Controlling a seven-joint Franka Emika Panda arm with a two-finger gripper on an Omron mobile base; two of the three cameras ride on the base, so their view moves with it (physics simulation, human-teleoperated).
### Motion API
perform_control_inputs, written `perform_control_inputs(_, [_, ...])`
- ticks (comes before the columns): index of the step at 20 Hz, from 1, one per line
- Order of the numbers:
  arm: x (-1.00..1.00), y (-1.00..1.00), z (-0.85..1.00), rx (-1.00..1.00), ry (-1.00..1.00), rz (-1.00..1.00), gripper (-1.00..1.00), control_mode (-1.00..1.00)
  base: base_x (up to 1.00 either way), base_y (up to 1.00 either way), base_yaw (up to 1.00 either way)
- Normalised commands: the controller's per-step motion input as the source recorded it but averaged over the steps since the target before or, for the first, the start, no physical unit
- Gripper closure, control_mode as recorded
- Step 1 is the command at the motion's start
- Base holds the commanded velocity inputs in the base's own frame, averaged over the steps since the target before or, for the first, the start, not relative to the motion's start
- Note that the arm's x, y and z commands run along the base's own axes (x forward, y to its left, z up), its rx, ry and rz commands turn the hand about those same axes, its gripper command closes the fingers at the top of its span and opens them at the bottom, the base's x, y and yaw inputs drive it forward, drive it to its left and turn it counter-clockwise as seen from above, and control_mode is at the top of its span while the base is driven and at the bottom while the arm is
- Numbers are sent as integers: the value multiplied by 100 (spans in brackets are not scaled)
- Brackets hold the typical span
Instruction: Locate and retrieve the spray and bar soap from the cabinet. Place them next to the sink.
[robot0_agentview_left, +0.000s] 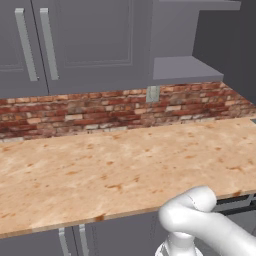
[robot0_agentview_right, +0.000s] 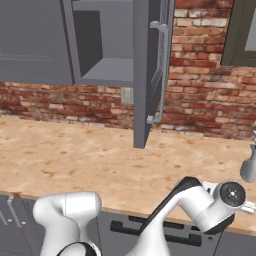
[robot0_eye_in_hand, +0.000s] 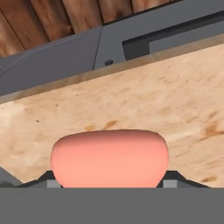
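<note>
1 bar soap (robot0_eye_in_hand: 109, 157), salmon-pink, smooth, flat with rounded corners: pinched between the gripper (robot0_eye_in_hand: 109, 183) jaws above the speckled wood-grain counter (robot0_eye_in_hand: 131, 100). Risk: slick rounded faces could squirm free if tilted. 1 spray (robot0_agentview_right: 248, 167), pale grey, stands at the counter's right edge. Cabinet (robot0_agentview_right: 107, 72): matte grey shelf.

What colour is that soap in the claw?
Salmon pink, plain; the soap shows best in the hand view.
</note>
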Motion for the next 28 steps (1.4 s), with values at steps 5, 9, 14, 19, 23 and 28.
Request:
perform_control_inputs(5, [10,-29,-25,-6,1,3,100,-100,0,0,0])
perform_control_inputs(9, [13,-36,-30,-5,1,3,100,-100,0,0,0])
perform_control_inputs(14, [22,-40,-21,-3,0,5,100,-100,0,0,0])
perform_control_inputs(19, [33,-46,-14,-1,0,5,100,-100,0,0,0])
perform_control_inputs(23, [35,-47,-16,0,0,7,100,-100,0,0,0])
perform_control_inputs(28, [31,-47,-23,0,-3,7,100,-100,0,0,0])
